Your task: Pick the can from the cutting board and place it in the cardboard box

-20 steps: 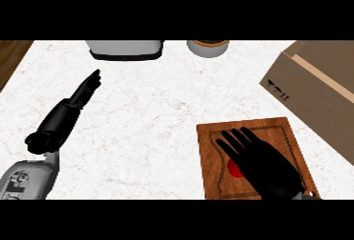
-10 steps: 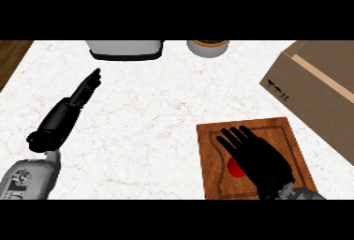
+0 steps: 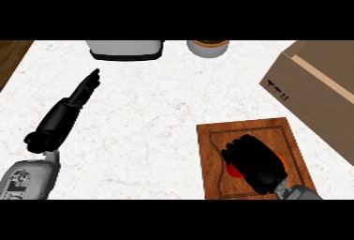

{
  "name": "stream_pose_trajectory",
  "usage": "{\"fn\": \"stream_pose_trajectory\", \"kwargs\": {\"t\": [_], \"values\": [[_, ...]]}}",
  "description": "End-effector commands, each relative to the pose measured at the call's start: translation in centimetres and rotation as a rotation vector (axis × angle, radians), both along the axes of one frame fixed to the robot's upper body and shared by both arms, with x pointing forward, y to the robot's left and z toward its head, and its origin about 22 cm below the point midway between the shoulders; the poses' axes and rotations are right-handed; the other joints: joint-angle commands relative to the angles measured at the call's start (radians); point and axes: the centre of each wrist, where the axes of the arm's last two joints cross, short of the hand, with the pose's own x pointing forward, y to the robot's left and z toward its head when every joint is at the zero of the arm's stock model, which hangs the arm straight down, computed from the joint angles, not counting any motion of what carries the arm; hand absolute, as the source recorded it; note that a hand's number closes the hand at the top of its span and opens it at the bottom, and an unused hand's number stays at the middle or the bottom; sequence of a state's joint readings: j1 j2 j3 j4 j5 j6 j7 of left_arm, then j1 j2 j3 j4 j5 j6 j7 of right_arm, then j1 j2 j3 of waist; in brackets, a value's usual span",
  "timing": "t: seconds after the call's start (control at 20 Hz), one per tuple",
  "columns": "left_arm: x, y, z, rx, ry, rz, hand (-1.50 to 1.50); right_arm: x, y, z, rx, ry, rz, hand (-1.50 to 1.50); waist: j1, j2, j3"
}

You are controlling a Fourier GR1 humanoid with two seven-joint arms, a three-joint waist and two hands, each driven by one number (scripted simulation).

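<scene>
A wooden cutting board (image 3: 276,133) lies at the lower right of the counter. On it a red can (image 3: 233,171) shows only as a small red patch under my right hand (image 3: 254,159), whose fingers are curled over and round it. Most of the can is hidden. The cardboard box (image 3: 319,91) stands at the right edge, beyond the board. My left hand (image 3: 69,108) rests open at the left, fingers straight and pointing up the counter, far from the board.
A grey and white appliance (image 3: 126,48) stands at the back edge, with a small round brown-topped container (image 3: 207,47) to its right. White marble counter (image 3: 152,112) lies between the two arms.
The right hand's fingers, spread flat over the can before, have curled down round it. The hand shifted slightly to the left. The left arm has not moved.
</scene>
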State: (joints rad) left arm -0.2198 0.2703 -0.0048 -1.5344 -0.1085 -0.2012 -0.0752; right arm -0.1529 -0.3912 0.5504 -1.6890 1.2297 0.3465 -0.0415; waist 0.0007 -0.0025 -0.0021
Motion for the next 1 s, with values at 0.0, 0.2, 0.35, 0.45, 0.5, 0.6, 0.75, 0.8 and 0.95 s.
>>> {"fn": "stream_pose_trajectory", "kwargs": {"t": [0.0, 0.2, 0.35, 0.45, 0.5, 0.6, 0.75, 0.8, 0.95], "values": [[-0.6, 0.7, -0.5, -0.005, 0.007, 0.010, 0.00, -0.6, 0.1, -0.9, 0.017, -0.065, 0.037, 1.50, 0.000, 0.002, 0.002], [0.6, 0.3, -0.1, 0.005, -0.006, -0.006, 0.00, 4.5, 2.9, 1.0, 0.143, -0.038, -0.036, 1.50, 0.008, 0.006, 0.002], [-0.1, -0.4, 0.7, -0.006, -0.023, -0.026, 0.00, 7.4, 0.9, -1.3, 0.261, 0.031, -0.255, 1.50, 0.032, 0.011, 0.004], [-0.1, -1.7, -0.6, -0.010, 0.000, -0.036, 0.00, 10.3, 2.0, 1.6, 0.362, 0.004, -0.279, 1.50, 0.033, 0.013, 0.003], [-0.1, 1.3, -0.1, 0.004, -0.026, -0.021, 0.00, 10.6, 2.8, -0.5, 0.350, -0.015, -0.271, 1.50, 0.031, 0.012, 0.003], [-0.1, -0.4, 0.7, 0.002, -0.004, -0.013, 0.00, 12.1, 2.4, 2.5, 0.381, -0.133, -0.255, 1.50, 0.019, 0.006, 0.003], [0.1, 0.1, -0.8, 0.007, 0.009, 0.002, 0.00, 11.6, 3.9, 4.6, 0.374, -0.242, -0.218, 1.50, 0.005, 0.004, 0.002], [-1.2, -0.6, -0.3, 0.007, 0.003, -0.003, 0.00, 11.9, 2.1, 5.7, 0.332, -0.269, -0.201, 1.50, 0.007, 0.001, 0.002], [0.1, 0.7, -1.5, 0.000, 0.006, 0.015, 0.00, 10.6, 2.5, 8.2, 0.401, -0.327, -0.232, 1.50, -0.006, 0.001, 0.002]]}}
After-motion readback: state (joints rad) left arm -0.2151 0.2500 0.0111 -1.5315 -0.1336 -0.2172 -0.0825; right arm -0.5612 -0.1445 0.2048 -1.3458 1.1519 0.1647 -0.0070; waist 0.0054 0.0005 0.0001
